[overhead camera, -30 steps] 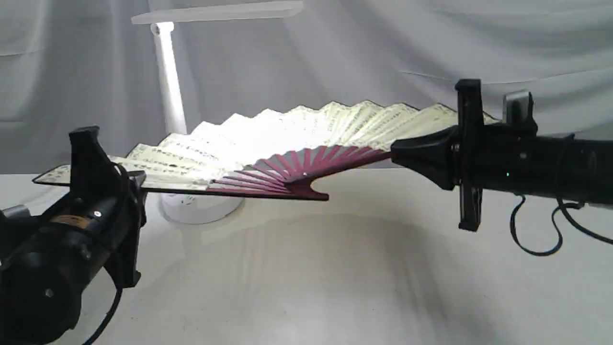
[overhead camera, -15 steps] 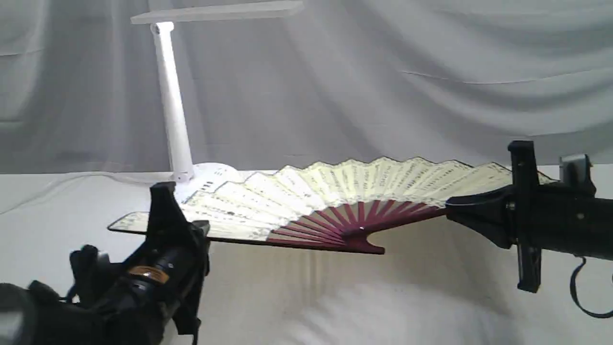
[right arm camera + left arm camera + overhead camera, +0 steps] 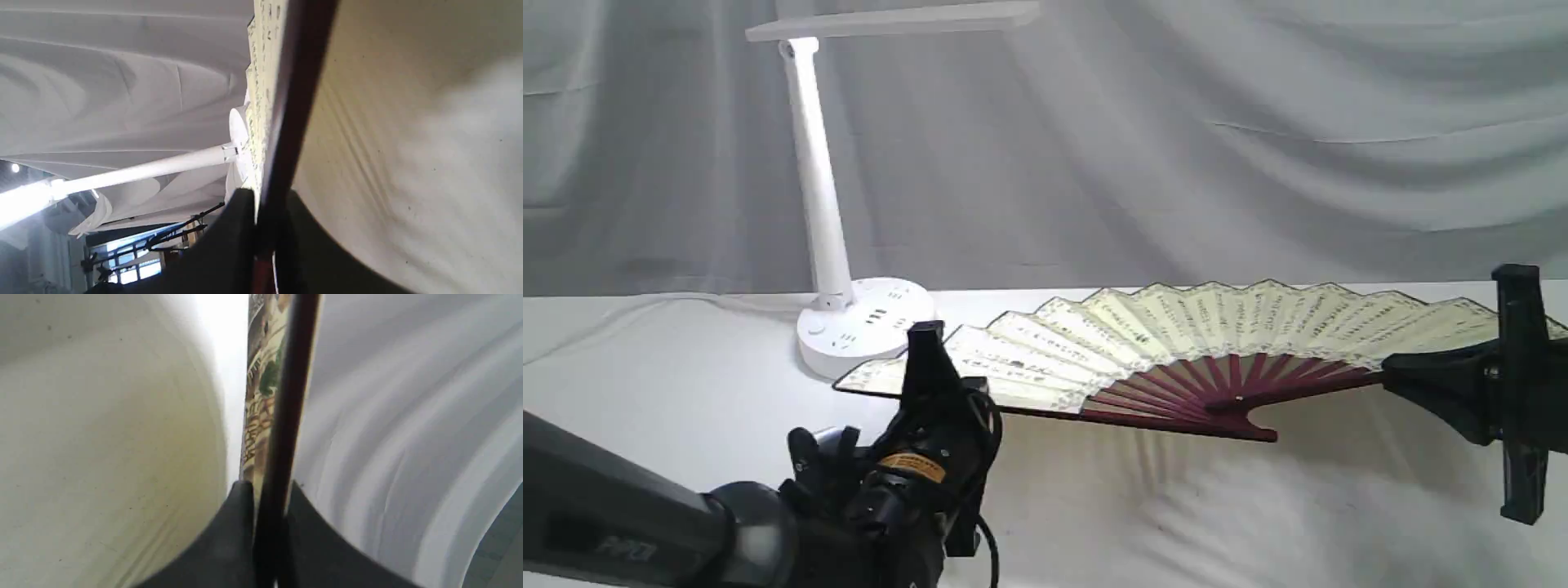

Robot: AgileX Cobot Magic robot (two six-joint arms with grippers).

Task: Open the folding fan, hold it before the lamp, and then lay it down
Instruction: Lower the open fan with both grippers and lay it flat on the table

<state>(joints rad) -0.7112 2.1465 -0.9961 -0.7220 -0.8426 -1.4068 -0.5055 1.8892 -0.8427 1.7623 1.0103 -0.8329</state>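
Note:
The folding fan [image 3: 1176, 335] is spread open, cream leaf with black writing and maroon ribs, held nearly flat and low over the white tablecloth, right of the lamp [image 3: 821, 188]. My left gripper [image 3: 939, 384] is shut on the fan's left guard; up close, its dark stick [image 3: 282, 416] runs between the black fingers [image 3: 233, 531]. At the fan's right end my right gripper [image 3: 1401, 376] is shut on the other guard, and the guard [image 3: 294, 102] passes between its pads. The lamp's stem [image 3: 155, 167] shows in the right wrist view.
The lamp's round base [image 3: 866, 331] with sockets stands on the tablecloth just behind the fan's left end. A draped grey-white backdrop [image 3: 1176, 139] closes off the back. The tablecloth [image 3: 1176, 523] lies wrinkled under the fan.
Both arms have carried the open fan down and to the right, away from under the lamp head, to just above the table. Both grips stayed closed.

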